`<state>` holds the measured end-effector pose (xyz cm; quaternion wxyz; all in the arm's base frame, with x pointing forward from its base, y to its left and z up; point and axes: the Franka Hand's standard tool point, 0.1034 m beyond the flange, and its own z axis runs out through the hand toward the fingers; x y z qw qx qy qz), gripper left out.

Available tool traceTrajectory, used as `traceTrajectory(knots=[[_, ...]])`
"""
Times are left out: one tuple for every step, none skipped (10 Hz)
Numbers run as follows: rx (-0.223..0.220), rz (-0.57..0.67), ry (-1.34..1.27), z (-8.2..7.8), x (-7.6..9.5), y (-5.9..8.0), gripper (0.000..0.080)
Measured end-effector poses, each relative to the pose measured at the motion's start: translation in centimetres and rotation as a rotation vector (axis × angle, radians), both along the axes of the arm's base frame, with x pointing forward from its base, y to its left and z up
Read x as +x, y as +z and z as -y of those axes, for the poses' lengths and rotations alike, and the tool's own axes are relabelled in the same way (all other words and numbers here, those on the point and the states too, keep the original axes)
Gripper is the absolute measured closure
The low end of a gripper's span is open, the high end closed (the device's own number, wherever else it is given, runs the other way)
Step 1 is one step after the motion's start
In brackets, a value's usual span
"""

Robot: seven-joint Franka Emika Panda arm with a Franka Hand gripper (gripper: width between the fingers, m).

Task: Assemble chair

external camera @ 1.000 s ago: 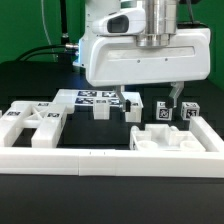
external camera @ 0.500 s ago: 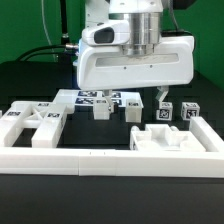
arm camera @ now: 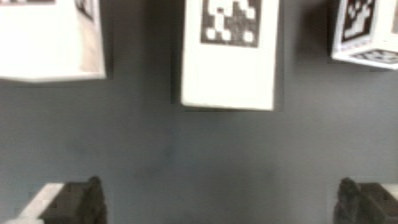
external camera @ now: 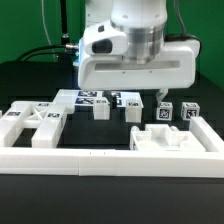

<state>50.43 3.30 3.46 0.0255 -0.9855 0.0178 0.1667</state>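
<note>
The claw (arm camera: pixel 222 205) hangs with its two dark fingertips (arm camera: pixel 71 200) spread wide apart. Only bare dark counter (arm camera: pixel 178 150) shows between them, so it holds nothing. In the wrist view a white post (arm camera: pixel 228 50) with a tag on its upper face stands just ahead of the gap, roughly on its centre line. A tagged white part (arm camera: pixel 45 40) and a tagged block (arm camera: pixel 365 35) flank it, each separated from it by a strip of counter.

The step in hand looks like a reach for that post. To do it well, the arm should bring the gap squarely over the post and keep the fingers across its narrow width. It should come straight down so that neither fingertip clips a flanking piece, and close only once the pads sit well down the sides. A pinch near the top could let the post tip.

In the exterior view the arm's white housing (external camera: pixel 135 60) hides all but the fingers of the claw and hangs over the row of loose chair parts, set back from the counter's near edge. Counted there:
- two upright posts (external camera: pixel 100 110)
- two small tagged cubes (external camera: pixel 163 112)
- two framed panels (external camera: pixel 30 125), one toward the exterior view's left and one toward its right
- one border rail (external camera: pixel 100 158) along the near edge
- one marker board (external camera: pixel 85 97) lying flat behind the posts

No two parts appear joined
</note>
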Motion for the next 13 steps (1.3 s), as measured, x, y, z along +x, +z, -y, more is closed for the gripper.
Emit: traceTrajectory(knots=[[0.011,-0.06,0.018,-0.2,0.2,-0.1,0.0151],[0.016,-0.112,0.017,-0.3,0.1,-0.2,0.0151],[0.022,-0.2,0.021,-0.3,-0.5,-0.1,0.0151],[0.026,-0.265,0.024,-0.4,-0.5,-0.2,0.0151],[0.028,-0.317,0.025,-0.3,-0.7,-0.4,0.0151],[0.03,-0.411,0.022,0.1,-1.5,-0.7,0.0151],[0.03,-0.491,0.019,0.1,-1.8,-1.0,0.0151],[0.033,-0.548,0.026,-0.1,-2.0,-1.0,0.0151],[0.036,-0.625,0.035,-0.3,-2.5,-1.0,0.0151],[0.041,-0.685,0.043,-0.5,-2.6,-1.4,0.0151],[0.042,-0.71,0.047,-0.6,-2.6,-1.8,0.0151],[0.041,-0.696,0.047,-0.6,-2.4,-2.0,0.0151],[0.041,-0.695,0.046,-0.6,-2.5,-2.3,0.0151]])
